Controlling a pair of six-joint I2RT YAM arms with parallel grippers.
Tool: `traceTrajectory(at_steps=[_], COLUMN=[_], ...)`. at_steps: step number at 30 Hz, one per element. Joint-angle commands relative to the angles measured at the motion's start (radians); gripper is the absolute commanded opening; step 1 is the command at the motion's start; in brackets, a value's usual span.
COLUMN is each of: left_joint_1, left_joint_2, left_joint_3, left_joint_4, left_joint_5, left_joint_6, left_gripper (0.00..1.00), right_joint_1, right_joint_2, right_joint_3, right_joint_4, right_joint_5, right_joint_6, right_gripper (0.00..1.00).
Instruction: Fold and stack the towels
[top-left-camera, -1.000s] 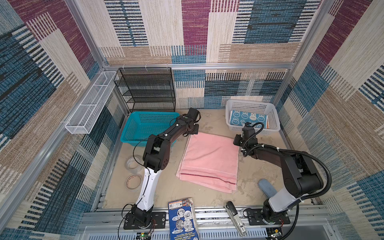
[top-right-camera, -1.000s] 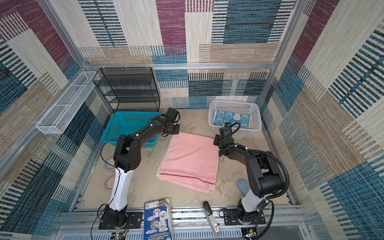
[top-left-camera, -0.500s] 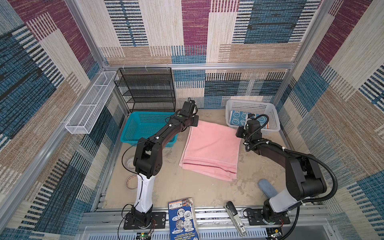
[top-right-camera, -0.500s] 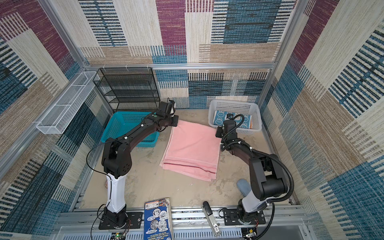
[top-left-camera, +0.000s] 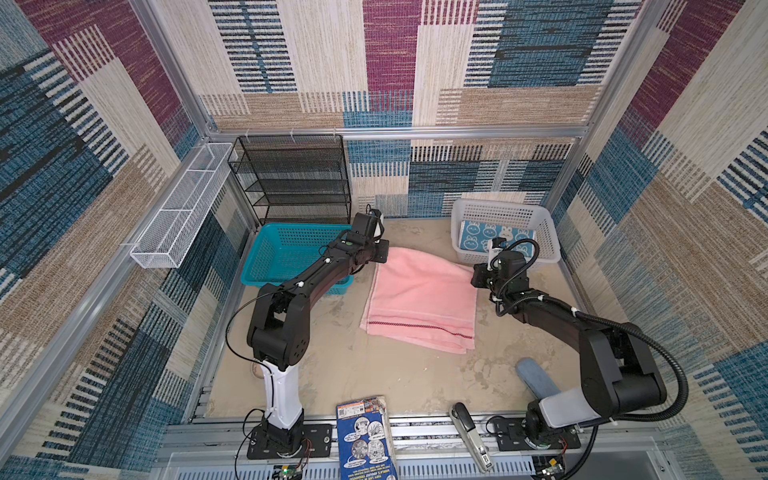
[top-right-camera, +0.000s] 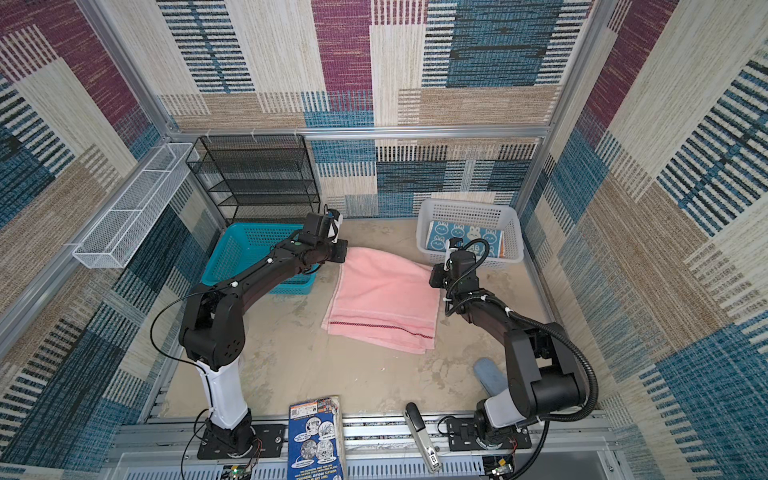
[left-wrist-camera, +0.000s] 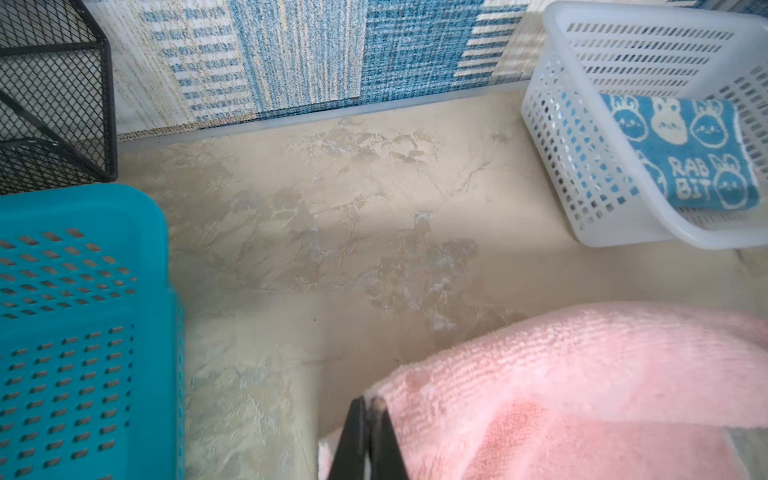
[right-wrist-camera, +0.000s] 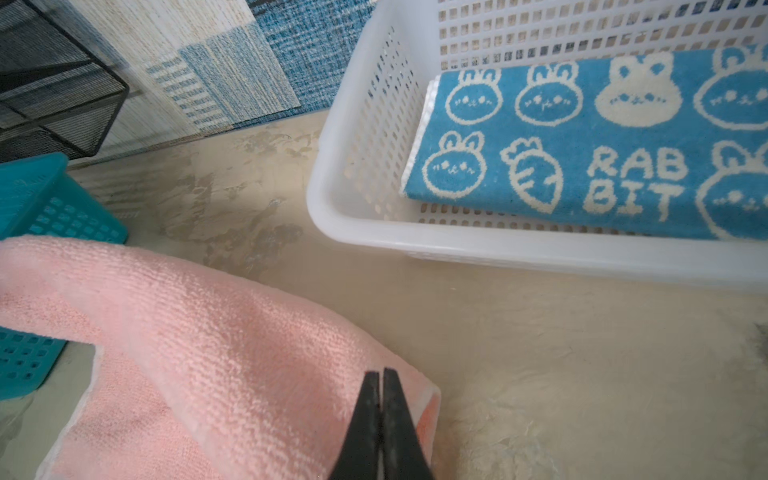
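Note:
A plain pink towel (top-left-camera: 419, 299) lies doubled on the beige table, its far edge raised and sagging between my two grippers. My left gripper (top-left-camera: 380, 257) is shut on the far left corner, seen close in the left wrist view (left-wrist-camera: 368, 405). The right gripper (top-left-camera: 476, 276) is shut on the far right corner (right-wrist-camera: 380, 374). In both top views the blue rabbit-print towel (top-right-camera: 461, 241) lies folded in the white basket (top-right-camera: 467, 208). An orange sliver (top-right-camera: 503, 248) shows at its right side.
A teal basket (top-left-camera: 291, 253) stands left of the pink towel, under my left forearm. A black mesh shelf (top-left-camera: 293, 178) is at the back, a white wire rack (top-left-camera: 178, 208) on the left wall. A blue box (top-left-camera: 365, 440), a stapler-like tool (top-left-camera: 469, 432) and a grey-blue object (top-left-camera: 536, 378) sit near the front.
Both grippers rose with the pink towel's far corners, dragging the towel back and lifting that edge. Both stayed shut.

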Motion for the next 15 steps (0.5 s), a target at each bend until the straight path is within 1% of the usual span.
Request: traceTrajectory(at_steps=[1,7,15], left_joint_1=[0.001,0.001,0.001], left_joint_2=[-0.056,-0.127,-0.188], left_joint_3=[-0.063,-0.152,-0.239], left_joint_4=[0.044,-0.001,-0.058], left_joint_5=[0.026,0.032,0.023], left_joint_6=[0.008,-0.014,-0.032], left_gripper=[0.00,0.00,0.00], right_joint_1=[-0.001,-0.001,0.002], right_joint_2=[-0.052,-0.151,-0.290], right_joint_3=[-0.038,-0.114,-0.211], right_joint_4=[0.012,-0.033,-0.127], right_joint_5=[-0.065,-0.120,-0.187], right_joint_6=[0.007,0.055,0.095], right_gripper=[0.00,0.00,0.00])
